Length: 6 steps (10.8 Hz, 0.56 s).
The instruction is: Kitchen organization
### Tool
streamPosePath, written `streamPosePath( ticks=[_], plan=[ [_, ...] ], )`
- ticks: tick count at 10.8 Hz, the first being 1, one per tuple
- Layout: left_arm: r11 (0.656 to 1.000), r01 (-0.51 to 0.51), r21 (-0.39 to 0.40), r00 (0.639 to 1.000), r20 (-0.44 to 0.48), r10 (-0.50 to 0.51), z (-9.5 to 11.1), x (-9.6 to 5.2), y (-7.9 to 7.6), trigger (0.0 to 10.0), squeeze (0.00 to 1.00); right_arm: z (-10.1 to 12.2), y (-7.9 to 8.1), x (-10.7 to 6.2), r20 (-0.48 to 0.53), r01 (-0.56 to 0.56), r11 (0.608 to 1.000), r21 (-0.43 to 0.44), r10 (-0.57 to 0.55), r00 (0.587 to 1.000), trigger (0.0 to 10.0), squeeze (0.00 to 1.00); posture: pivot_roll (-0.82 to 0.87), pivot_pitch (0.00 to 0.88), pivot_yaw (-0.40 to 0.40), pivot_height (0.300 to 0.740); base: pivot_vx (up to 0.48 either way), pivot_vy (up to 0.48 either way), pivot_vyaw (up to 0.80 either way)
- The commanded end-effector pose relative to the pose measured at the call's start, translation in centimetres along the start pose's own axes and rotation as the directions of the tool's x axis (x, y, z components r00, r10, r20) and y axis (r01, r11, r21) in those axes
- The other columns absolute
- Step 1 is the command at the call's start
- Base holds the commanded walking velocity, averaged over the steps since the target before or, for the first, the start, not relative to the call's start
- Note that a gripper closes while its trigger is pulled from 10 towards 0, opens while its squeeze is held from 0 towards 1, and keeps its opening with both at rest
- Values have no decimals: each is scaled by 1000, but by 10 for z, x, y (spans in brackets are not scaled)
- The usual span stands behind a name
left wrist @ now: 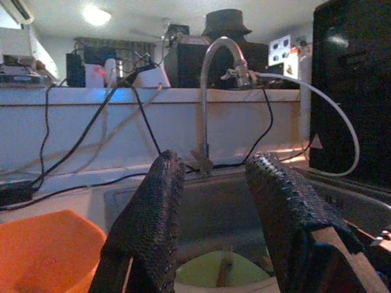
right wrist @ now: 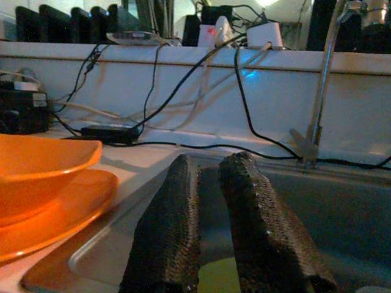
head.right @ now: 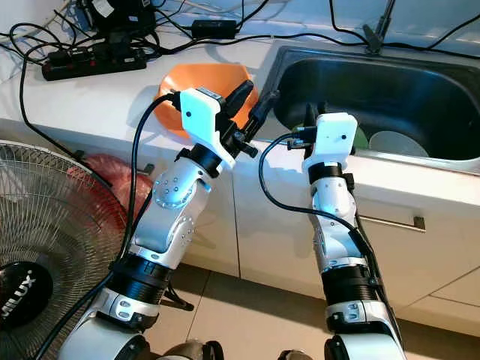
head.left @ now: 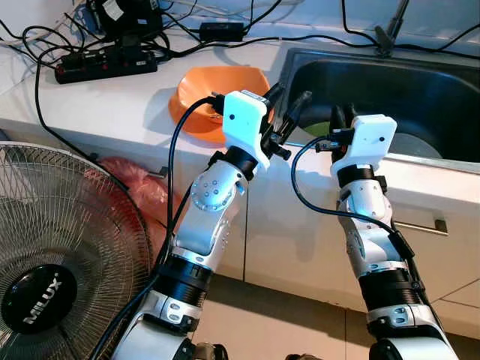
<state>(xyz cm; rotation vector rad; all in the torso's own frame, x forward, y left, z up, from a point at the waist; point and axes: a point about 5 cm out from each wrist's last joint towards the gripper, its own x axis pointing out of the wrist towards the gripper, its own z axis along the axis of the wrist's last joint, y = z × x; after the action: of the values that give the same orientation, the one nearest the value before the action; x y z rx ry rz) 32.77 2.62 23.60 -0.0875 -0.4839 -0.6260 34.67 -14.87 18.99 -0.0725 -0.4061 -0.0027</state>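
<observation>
Your left tool (head.left: 289, 105) is raised over the near left corner of the sink (head.left: 420, 82), its two black fingers (left wrist: 149, 226) spread well apart with nothing between them. Your right tool (head.left: 343, 116) is just to its right, at the sink's near rim; its fingers (right wrist: 168, 238) stand close together with a narrow gap and hold nothing.

The orange bowl (head.left: 217, 94) sits on the white table (head.left: 112, 105), just left of the sink and partly behind the left wrist housing. The right wrist view shows this bowl resting on an orange plate (right wrist: 61, 213).

Inside the sink you can see a pale green dish (left wrist: 214, 271) just beyond the tools and a white plate (head.right: 397, 142) to its right. A faucet (left wrist: 211, 97) rises at the far edge of the sink.

A black power strip (head.left: 105, 66) with cables lies at the far left of the table. A fan (head.left: 60, 255) stands on the floor at the near left.
</observation>
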Motion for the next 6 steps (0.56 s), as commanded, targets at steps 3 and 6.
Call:
streamPosePath(
  ticks=[3,6],
  plan=[
    [995,-64,72,998,11,63,3,-3,12,10000,0,0,-10,1,-7,50,999,-11,-50,999,10000,0,2,119,53,740,0,0,0],
    [969,-99,225,995,37,93,10,-3,18,10000,0,4,-13,2,5,61,998,-16,-61,998,10000,0,1,130,53,740,0,0,0]
  ],
)
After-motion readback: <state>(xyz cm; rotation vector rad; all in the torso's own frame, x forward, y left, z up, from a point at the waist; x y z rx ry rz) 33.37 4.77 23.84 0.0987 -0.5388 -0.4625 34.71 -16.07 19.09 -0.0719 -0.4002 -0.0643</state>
